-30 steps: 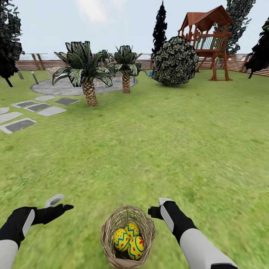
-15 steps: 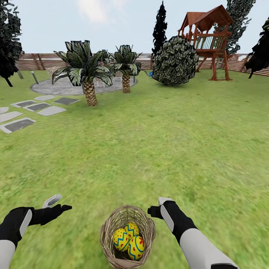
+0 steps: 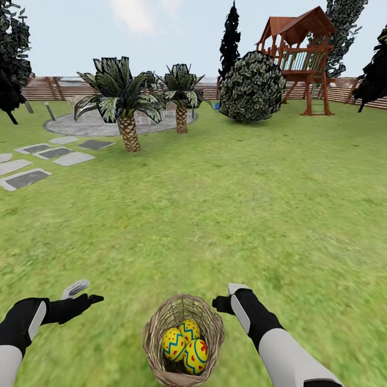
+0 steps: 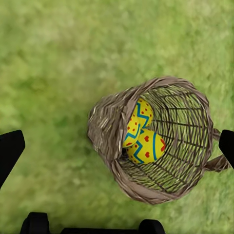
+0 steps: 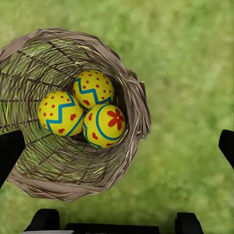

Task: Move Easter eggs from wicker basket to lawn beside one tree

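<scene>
Basket bottom centre on grass, three eggs inside; left gripper, right gripper both spread, empty, flanking it.

No readable text, label, brand, number or sign is showing on anything in these pictures.
</scene>
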